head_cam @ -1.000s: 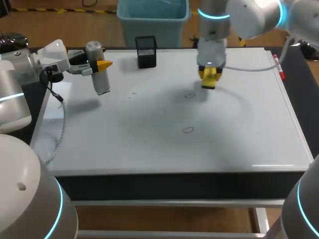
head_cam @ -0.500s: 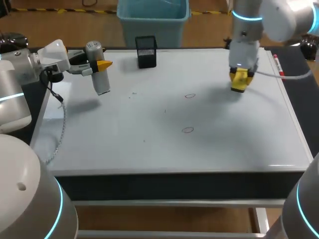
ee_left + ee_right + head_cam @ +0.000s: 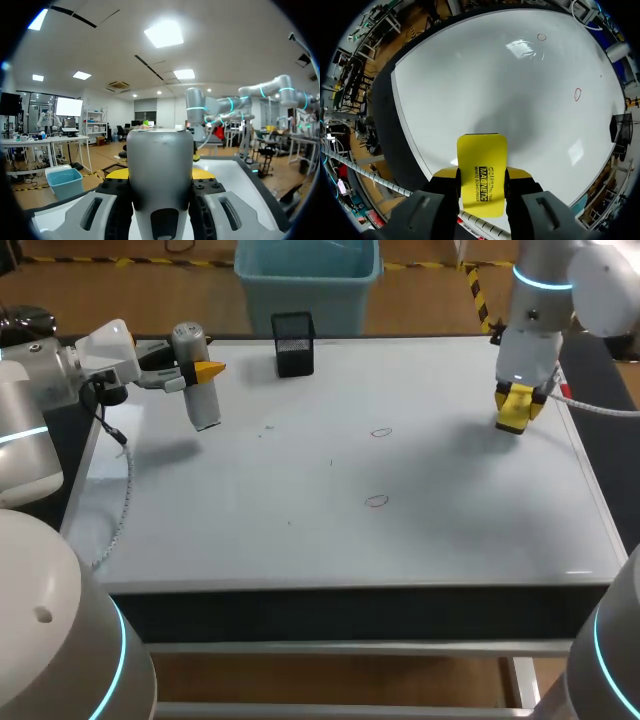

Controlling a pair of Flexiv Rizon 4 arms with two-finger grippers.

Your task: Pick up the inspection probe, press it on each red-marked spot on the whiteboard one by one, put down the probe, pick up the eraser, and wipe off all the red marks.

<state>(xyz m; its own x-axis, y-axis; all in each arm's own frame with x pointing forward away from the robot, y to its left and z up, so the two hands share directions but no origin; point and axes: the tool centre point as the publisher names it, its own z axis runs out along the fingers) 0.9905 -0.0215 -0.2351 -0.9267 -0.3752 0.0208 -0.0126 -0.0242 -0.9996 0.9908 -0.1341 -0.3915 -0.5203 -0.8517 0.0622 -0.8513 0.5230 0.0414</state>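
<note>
Left gripper (image 3: 205, 371) clasps the probe (image 3: 199, 395) at the board's (image 3: 450, 530) left edge. Right gripper (image 3: 517, 406) pinches the eraser (image 3: 481, 172) near its right edge.

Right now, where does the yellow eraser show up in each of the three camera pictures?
Head view: eraser in the right gripper, near the whiteboard right edge.
Left wrist view: not made out; the probe fills the foreground.
Right wrist view: eraser between that gripper's fingers, over the board.
Shared landmark: the black mesh holder, in head and right wrist views.
</note>
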